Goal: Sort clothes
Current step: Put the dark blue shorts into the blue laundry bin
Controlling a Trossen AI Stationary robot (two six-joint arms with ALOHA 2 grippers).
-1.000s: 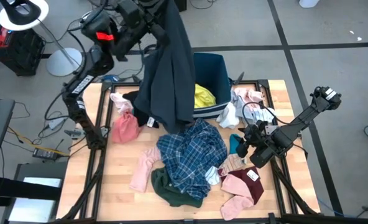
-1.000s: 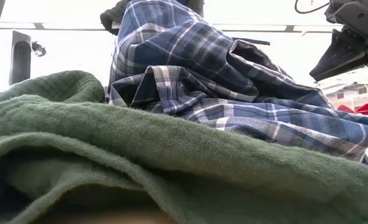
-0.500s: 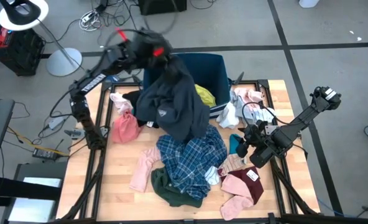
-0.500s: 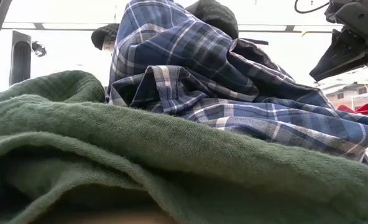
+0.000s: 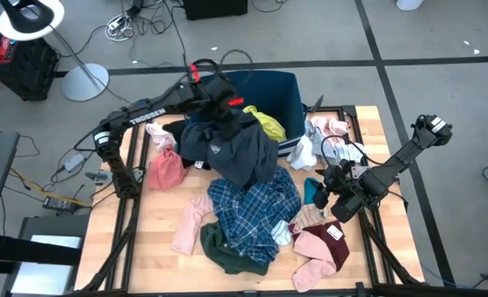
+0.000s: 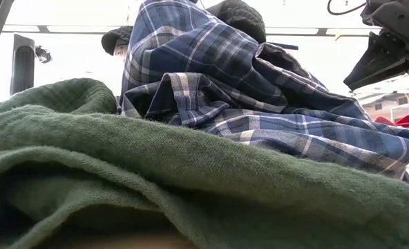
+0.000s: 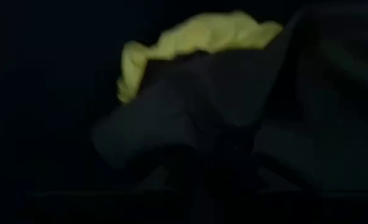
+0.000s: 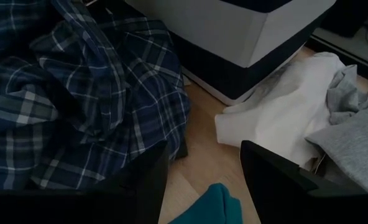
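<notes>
A dark grey garment (image 5: pixel 232 148) lies heaped across the near wall of the dark blue bin (image 5: pixel 281 89), its lower part on the blue-white plaid shirt (image 5: pixel 252 210). My left gripper (image 5: pixel 227 103) is low over the garment's top at the bin's near-left corner. Its wrist view is dark and shows only the grey cloth (image 7: pixel 190 130) and a yellow piece (image 7: pixel 196 43). The yellow piece (image 5: pixel 269 125) sits in the bin. My right gripper (image 8: pixel 202 155) stands open at the table's right, above a teal item (image 8: pixel 209 205), touching nothing.
A dark green top (image 5: pixel 227 252) lies at the near edge under the plaid shirt. Pink pieces (image 5: pixel 166 169) (image 5: pixel 190 223) lie at the left, a maroon piece (image 5: pixel 322 243) at the near right. White and grey items (image 5: pixel 326 140) lie beside the bin's right side.
My left gripper has come down from high above the table toward the bin and tipped to point steeply downward. The dark grey garment, which hung long below it, has sunk into a heap over the bin's near wall and the plaid shirt.
</notes>
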